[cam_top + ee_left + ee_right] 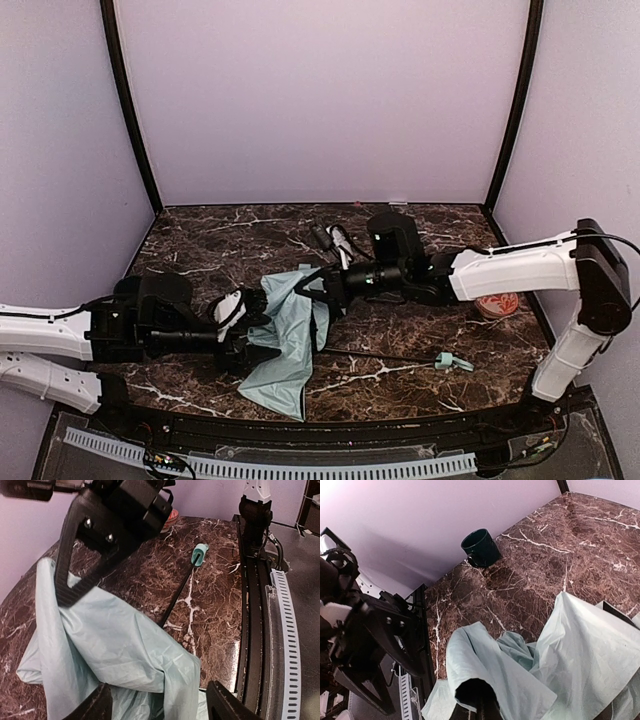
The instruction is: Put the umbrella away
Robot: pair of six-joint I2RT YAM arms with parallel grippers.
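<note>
The right hand [475, 700] is clenched, and pale fabric bunches over its tips, so it looks pinched on a fold of the umbrella [580, 645]. The left hand [160, 705] is released: its two fingers [95, 705] stand wide apart with the mint cloth lying between them, gripping nothing.

The umbrella [290, 345] lies near the front middle of the table [420, 330], its canopy limp and crumpled in a heap between the two hands. The thin black shaft [385, 356] runs out from the heap toward the robot's right, ending at the small mint handle [452, 362], well apart from the cloth. By my judgement little is finished: the canopy is down, but the shaft looks drawn out, the fabric is not gathered or wrapped, and no strap is fastened.

The top view shows both arms meeting over the heap, the right hand [318, 285] at its far edge and the left hand [245, 340] at its near side. The left wrist view shows the shaft [175, 597] and handle [200, 555] closely, and the right hand [64, 597] pressed into the cloth. Only the right wrist view shows plainly a dark mug [481, 547] by the wall.
</note>
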